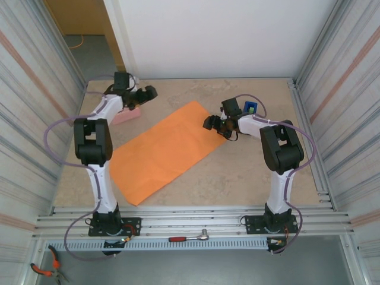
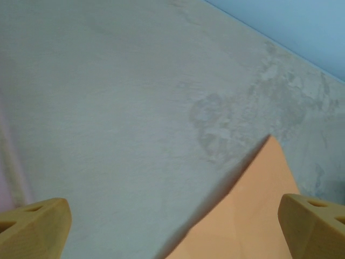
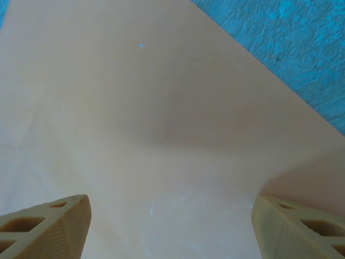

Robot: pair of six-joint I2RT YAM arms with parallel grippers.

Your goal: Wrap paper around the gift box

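So the key thing here: the gift box point(image 1: 128, 116) isn't on the paper point(image 1: 163, 151) yet. It sits on the desk point(image 1: 237, 172) at the far left, just off the sheet's far-left long edge, partly tucked under the left arm. The left pincer point(image 1: 148, 92) hangs just past it, so the box lies on the near side and to the left of those jaws. They're spread wide, with nothing in them. In the left wrist view, only the sheet's pointed corner pokes in between the fingers point(image 2: 38, 224).

The paper lies flat, with its long axis running diagonally from near-left to far-right. The right pincer point(image 1: 209, 123) hovers over its far-right end, with jaws well apart and gripping nothing; flat orange sits under them.

My guess is the left arm is the obvious one to fetch the box, since it's way closer. There's plenty of bare desk near-right of the sheet. The blue tape dispenser point(image 1: 251, 108) sits right behind the right pincer, so watch that.
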